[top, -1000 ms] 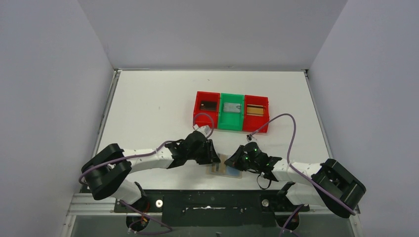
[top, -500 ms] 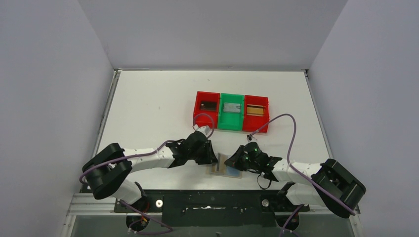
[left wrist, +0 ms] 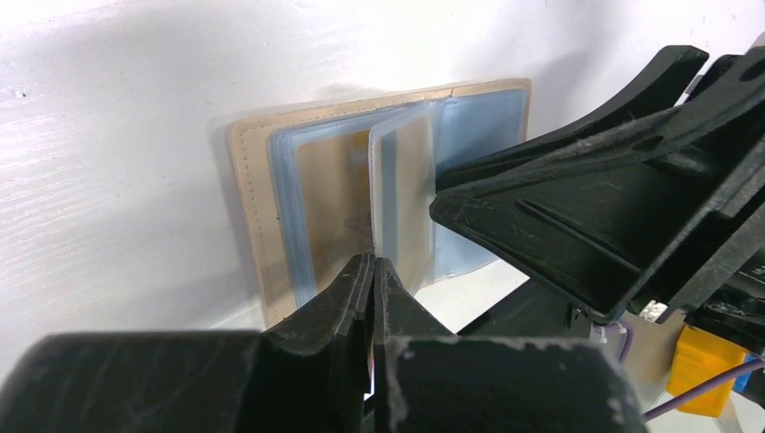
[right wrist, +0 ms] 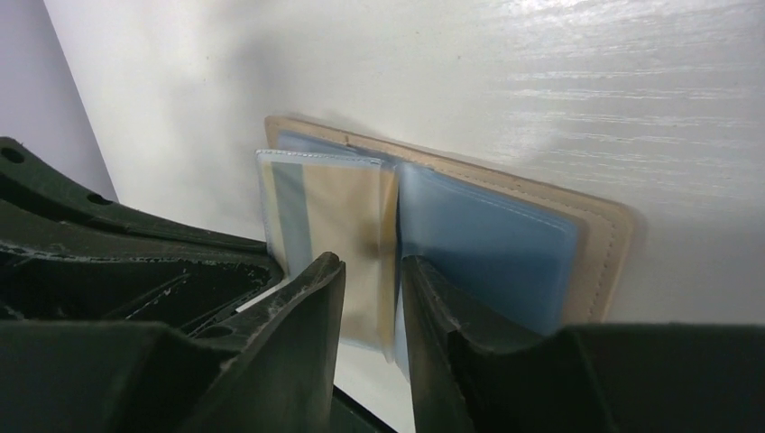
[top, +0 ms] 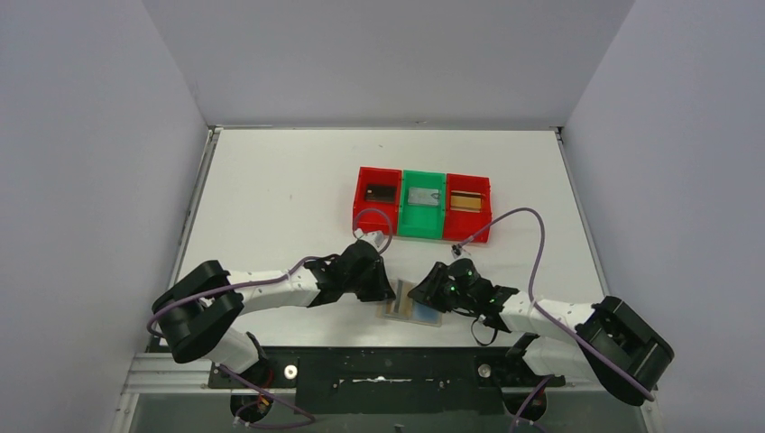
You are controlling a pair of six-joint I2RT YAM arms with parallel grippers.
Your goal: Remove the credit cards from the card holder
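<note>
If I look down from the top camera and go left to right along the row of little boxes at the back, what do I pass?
first red tray holding a dark card → green tray holding a grey card → second red tray holding a tan card

The top external camera sits high behind the arm bases, looking down and forward over the whole table (top: 271,198). From that far off the card holder (top: 410,309) is small at lower centre. Each wrist camera looks at it from very close and low over the tabletop, with the left gripper (left wrist: 372,266) and the right gripper (right wrist: 370,266) at the bottom of their own frames. The wrist views face each other, each catching the other's fingers. All three views share the card holder.
</note>
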